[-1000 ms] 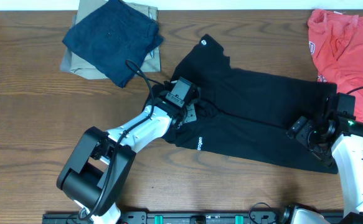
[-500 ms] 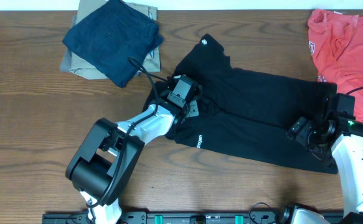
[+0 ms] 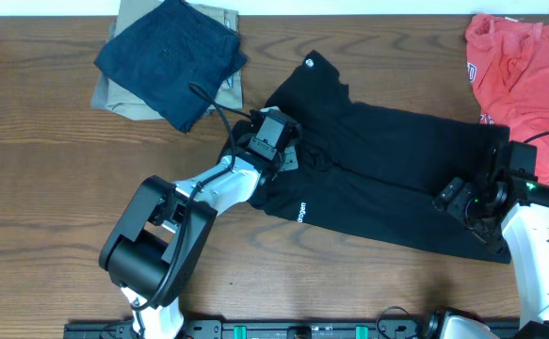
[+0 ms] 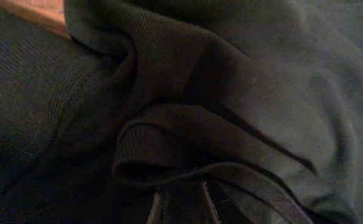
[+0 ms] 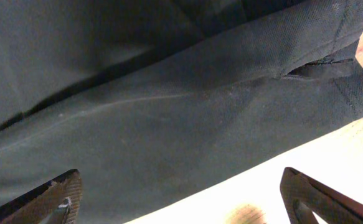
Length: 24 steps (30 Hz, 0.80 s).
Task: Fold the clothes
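The clothes, a pair of black trousers, lie spread slantwise across the middle of the table, with a round white mark [image 3: 308, 63] at the far end and white lettering [image 3: 300, 209] near the front edge. My left gripper [image 3: 291, 160] sits on the trousers' left part, shut on a bunched fold of black fabric [image 4: 187, 134]; its fingertips [image 4: 159, 208] show only faintly under the cloth. My right gripper [image 3: 448, 200] hovers over the trousers' right end, open. In the right wrist view its fingers [image 5: 60, 196] straddle the trousers' edge [image 5: 187, 155] and bare table.
A navy folded garment [image 3: 170, 56] rests on a khaki one [image 3: 114, 99] at the back left. A red shirt [image 3: 524, 66] lies crumpled at the back right. Bare wooden table [image 3: 48, 188] stretches along the left and front.
My left gripper has shifted slightly toward the back, drawing the pinched fabric and the lettering with it. The right arm has not moved.
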Motion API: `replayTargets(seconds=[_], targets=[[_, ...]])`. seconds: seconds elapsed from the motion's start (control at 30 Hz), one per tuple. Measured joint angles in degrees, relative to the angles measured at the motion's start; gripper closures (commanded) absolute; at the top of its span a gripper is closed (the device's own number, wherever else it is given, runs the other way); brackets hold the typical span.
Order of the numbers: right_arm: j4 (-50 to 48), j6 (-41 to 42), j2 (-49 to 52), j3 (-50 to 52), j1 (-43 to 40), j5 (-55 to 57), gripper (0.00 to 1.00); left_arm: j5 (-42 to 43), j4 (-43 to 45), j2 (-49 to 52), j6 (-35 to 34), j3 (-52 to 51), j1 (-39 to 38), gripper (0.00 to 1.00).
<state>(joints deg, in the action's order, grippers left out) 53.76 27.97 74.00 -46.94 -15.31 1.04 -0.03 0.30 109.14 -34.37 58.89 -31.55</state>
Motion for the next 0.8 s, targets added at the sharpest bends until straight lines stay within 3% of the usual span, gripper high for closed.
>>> replayTargets(seconds=[0.6, 0.8], targets=[[0.66, -0.02, -0.02, 0.0, 0.0, 0.0, 0.01, -0.85, 9.4, -0.31, 0.35, -0.02, 0.0, 0.8], [1.05, -0.07, 0.0, 0.0, 0.0, -0.63, 0.01, -0.85, 7.48, 0.09, 1.27, -0.02, 0.0, 0.8]])
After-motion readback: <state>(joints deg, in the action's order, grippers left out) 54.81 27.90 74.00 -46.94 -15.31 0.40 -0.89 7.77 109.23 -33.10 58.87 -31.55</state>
